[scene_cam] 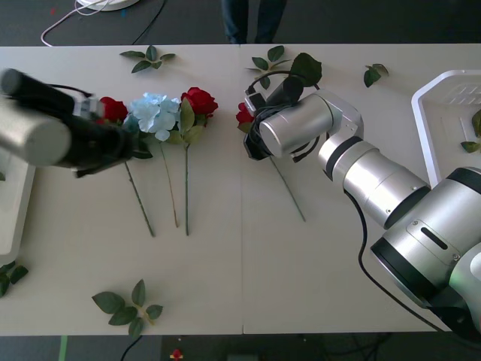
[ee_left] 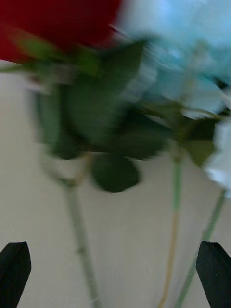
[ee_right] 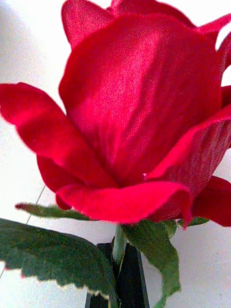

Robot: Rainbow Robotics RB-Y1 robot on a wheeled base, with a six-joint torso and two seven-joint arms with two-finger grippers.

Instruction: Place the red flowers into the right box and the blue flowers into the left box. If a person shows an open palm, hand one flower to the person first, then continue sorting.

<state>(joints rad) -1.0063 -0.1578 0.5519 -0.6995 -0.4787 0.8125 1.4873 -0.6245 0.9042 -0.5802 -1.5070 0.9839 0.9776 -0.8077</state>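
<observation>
Red petals peek out beside my right gripper (scene_cam: 255, 113) in the front view: I'm down over a red rose (scene_cam: 244, 114) near the table's middle, its stem (scene_cam: 288, 189) trailing back toward me. The right box (scene_cam: 443, 120) sits well off to my right. My left gripper (scene_cam: 124, 143) hovers at the cluster: a red rose (scene_cam: 113, 109), a blue hydrangea (scene_cam: 155, 113), another red rose (scene_cam: 199, 100).

Right wrist view: the bloom (ee_right: 139, 110) looms huge, and the stem (ee_right: 119, 245) runs straight down between my black fingers (ee_right: 130, 279), which look pinched on it just under the head. To do this well, I'd judge: keep the pinch firm, lift straight, don't crush the leaves (ee_right: 53, 255).

Left wrist view: my fingertips (ee_left: 14, 269) stand spread wide at both corners, nothing between them but stems and table. Stems (ee_left: 79, 240) lie ahead; I should centre on one stem alone before closing.
</observation>
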